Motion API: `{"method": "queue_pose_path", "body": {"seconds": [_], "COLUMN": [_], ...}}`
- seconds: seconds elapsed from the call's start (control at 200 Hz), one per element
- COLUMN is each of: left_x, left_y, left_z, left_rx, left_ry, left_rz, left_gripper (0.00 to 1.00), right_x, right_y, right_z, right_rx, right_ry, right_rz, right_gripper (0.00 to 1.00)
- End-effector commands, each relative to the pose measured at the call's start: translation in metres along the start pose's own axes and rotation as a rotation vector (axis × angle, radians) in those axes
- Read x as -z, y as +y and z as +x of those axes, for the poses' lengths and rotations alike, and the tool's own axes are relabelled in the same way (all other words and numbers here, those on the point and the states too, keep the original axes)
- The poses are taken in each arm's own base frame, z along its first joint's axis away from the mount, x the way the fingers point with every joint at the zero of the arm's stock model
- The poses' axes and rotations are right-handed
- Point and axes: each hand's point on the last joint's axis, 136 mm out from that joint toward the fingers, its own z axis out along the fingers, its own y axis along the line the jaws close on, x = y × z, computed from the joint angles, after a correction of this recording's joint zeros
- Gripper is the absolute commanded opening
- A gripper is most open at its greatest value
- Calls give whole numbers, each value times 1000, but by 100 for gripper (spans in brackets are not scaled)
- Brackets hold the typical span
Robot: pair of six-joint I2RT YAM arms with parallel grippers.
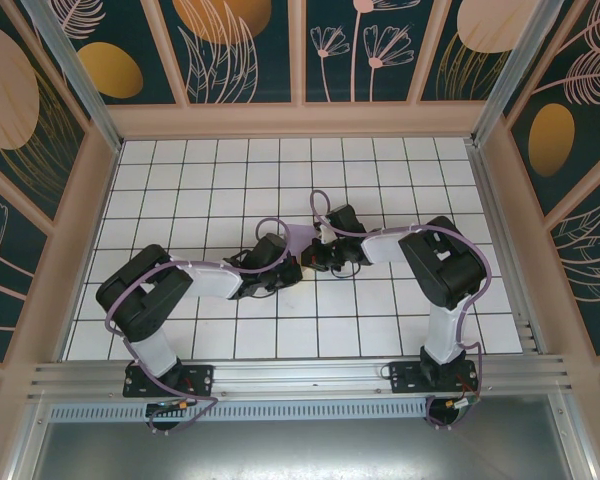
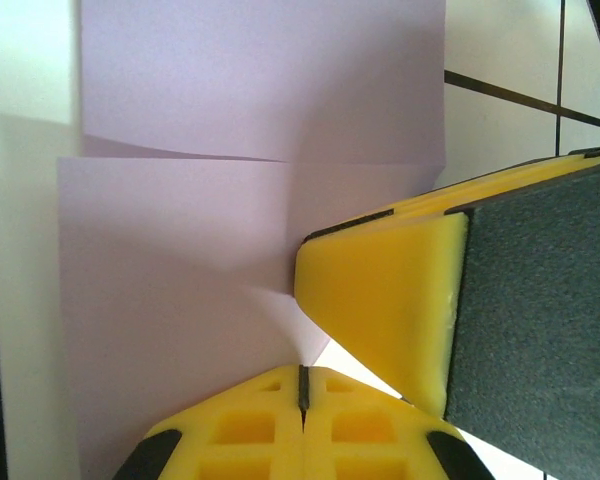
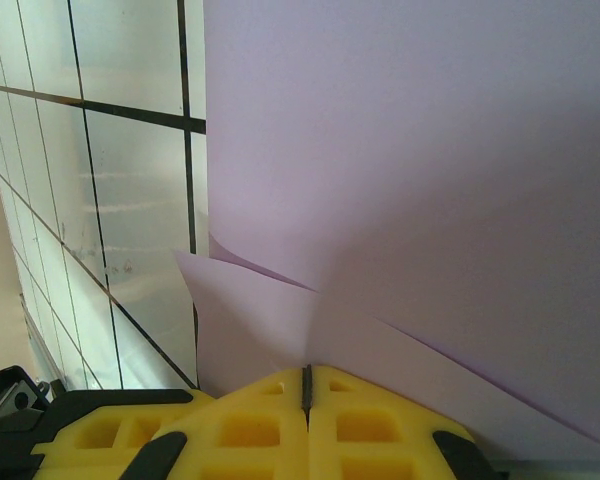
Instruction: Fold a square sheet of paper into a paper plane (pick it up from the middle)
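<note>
The lavender square sheet of paper (image 1: 302, 240) is partly folded and held low at the tiles between both arms at the table's middle. In the left wrist view the sheet (image 2: 240, 150) shows a crease across it and overlapping layers. My left gripper (image 2: 302, 385) is shut on its lower edge. The right gripper's yellow finger (image 2: 380, 300) presses in close beside it. In the right wrist view the paper (image 3: 410, 180) extends in two overlapping layers from my right gripper (image 3: 306, 385), which is shut on it. In the top view the left gripper (image 1: 286, 268) and right gripper (image 1: 318, 256) nearly touch.
The white tiled tabletop (image 1: 230, 180) lies all around the arms, enclosed by wooden-framed walls (image 1: 300, 120). A metal rail (image 1: 300, 375) runs along the near edge by the arm bases. Tiles (image 3: 110, 200) lie to the left of the paper.
</note>
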Motion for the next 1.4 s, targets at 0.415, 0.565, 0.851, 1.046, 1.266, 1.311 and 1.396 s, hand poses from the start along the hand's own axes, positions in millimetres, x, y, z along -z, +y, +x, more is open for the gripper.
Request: {"method": "queue_pose_path", "body": {"seconds": [0.415, 0.565, 0.851, 1.046, 1.266, 1.311, 1.396], "left_x": [31, 45, 60, 39, 21, 18, 16], "left_y": [47, 36, -1, 1, 22, 26, 34], "left_z": [50, 44, 4, -6, 4, 8, 16], "left_rx": [144, 96, 29, 27, 45, 45, 55], "left_ry": [40, 20, -110, -110, -58, -41, -12], "left_rz": [64, 83, 134, 70, -17, -28, -52], "left_gripper": [0, 0, 0, 0, 0, 0, 0], "right_x": [-11, -11, -13, -14, -9, -7, -3], "right_y": [-69, -69, -68, -65, -45, -39, -27], "right_z": [35, 34, 33, 33, 25, 21, 13], "right_rx": [-112, -112, -114, -109, -76, -61, -31], "right_ry": [73, 70, 69, 72, 54, 45, 27], "right_rz": [216, 217, 213, 200, 142, 129, 107], "right_gripper": [0, 0, 0, 0, 0, 0, 0]}}
